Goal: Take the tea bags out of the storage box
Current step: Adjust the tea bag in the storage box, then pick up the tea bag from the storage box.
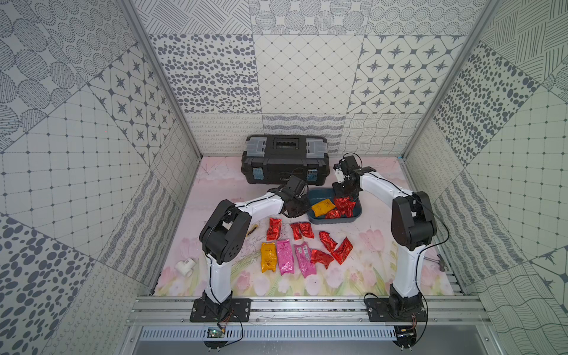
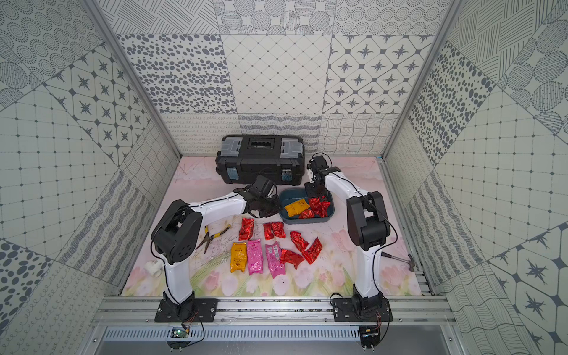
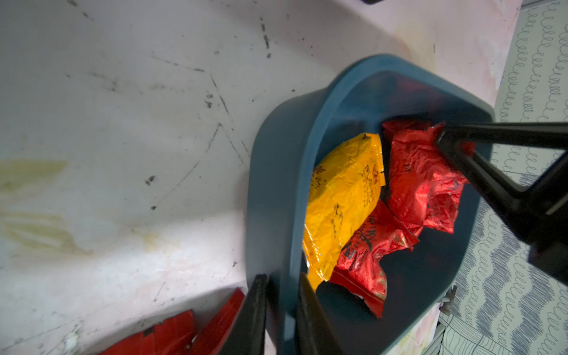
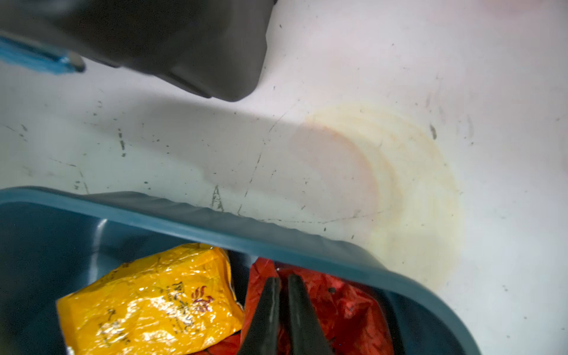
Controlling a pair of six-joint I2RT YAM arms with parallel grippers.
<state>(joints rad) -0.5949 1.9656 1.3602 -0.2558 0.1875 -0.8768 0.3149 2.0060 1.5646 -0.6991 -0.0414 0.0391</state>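
Note:
The teal storage box [image 1: 319, 193] sits mid-table in front of the toolbox. It holds an orange-yellow tea bag [image 1: 322, 206] and two crinkled red ones [image 1: 345, 203]. My left gripper [image 3: 282, 276] is shut on the box's near-left wall [image 3: 276, 184], one finger outside and one inside. My right gripper [image 4: 283, 278] reaches down into the box and is shut on the upper red tea bag [image 4: 347, 307]; the left wrist view shows its tips pinching that bag's edge [image 3: 424, 172]. On the table lie an orange bag [image 1: 268, 256], two pink bags [image 1: 285, 256] and several red ones [image 1: 327, 241].
A black toolbox [image 1: 284, 159] stands just behind the box at the back wall. Yellow-handled pliers [image 2: 212, 236] lie beside the left arm. A white pipe fitting [image 1: 186, 266] sits at front left, and a hammer [image 2: 399, 259] at the right edge.

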